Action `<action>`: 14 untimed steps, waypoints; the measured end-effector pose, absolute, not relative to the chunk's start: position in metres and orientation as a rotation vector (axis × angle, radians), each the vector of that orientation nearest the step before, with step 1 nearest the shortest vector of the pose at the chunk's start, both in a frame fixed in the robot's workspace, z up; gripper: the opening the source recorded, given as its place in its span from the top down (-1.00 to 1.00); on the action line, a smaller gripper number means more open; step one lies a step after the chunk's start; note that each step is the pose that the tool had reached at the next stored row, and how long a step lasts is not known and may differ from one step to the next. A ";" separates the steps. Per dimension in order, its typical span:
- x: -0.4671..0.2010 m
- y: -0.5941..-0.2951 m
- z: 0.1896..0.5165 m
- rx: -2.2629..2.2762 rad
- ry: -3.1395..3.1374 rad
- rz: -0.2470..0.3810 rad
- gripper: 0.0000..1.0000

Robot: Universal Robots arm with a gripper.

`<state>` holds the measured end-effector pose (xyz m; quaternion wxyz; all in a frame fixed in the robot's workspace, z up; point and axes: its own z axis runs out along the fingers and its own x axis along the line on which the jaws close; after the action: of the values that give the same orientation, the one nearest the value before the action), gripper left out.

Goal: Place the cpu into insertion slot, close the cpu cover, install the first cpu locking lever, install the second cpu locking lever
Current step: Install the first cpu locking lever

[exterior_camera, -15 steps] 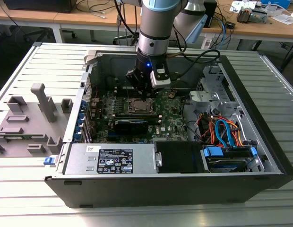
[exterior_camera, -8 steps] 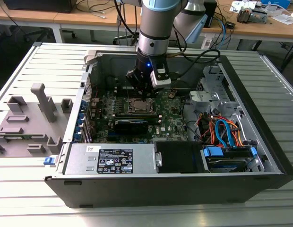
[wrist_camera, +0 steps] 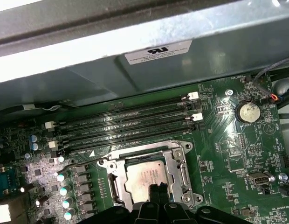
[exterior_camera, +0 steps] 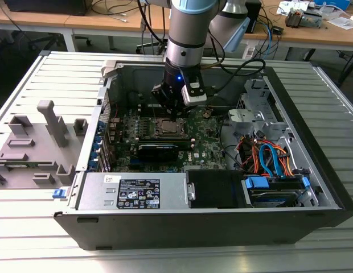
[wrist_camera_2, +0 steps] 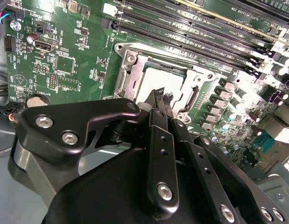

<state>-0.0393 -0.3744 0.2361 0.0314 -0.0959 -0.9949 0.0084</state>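
The cpu (wrist_camera: 143,176) lies flat in the insertion slot (wrist_camera: 179,150) on the green board, its silver-grey top showing. The cpu cover (wrist_camera: 175,167) is down around it as a silver frame. In the second wrist view the cpu (wrist_camera_2: 163,74) and the cpu cover (wrist_camera_2: 127,78) appear the same way. A thin wire lever (wrist_camera: 84,162) sticks out sideways from one corner of the socket. My gripper (wrist_camera: 159,188) hovers just above the chip's edge, its black fingertips (wrist_camera_2: 158,94) pressed together with nothing between them. In the exterior view the gripper (exterior_camera: 172,115) hangs over the socket (exterior_camera: 165,128).
Several long black memory slots (wrist_camera: 126,122) run beside the socket. A black expansion card (exterior_camera: 158,149) lies in front of it. The case wall (wrist_camera: 135,60), a drive bay with coloured cables (exterior_camera: 267,159) and the power supply (exterior_camera: 134,190) ring the board. A grey fixture (exterior_camera: 34,142) stands outside the case.
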 end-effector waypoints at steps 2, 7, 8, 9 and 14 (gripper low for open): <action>-0.039 -0.374 0.236 -0.275 -3.066 0.026 0.79; -0.039 -0.374 0.236 -0.234 -3.070 0.028 0.79; -0.039 -0.374 0.236 -0.218 -3.071 0.028 0.79; -0.039 -0.374 0.236 -0.209 -3.072 0.028 0.79; -0.039 -0.374 0.236 -0.116 -3.077 0.020 0.79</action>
<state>-0.0393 -0.3744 0.2361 0.0310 -0.0377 -0.9988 0.0066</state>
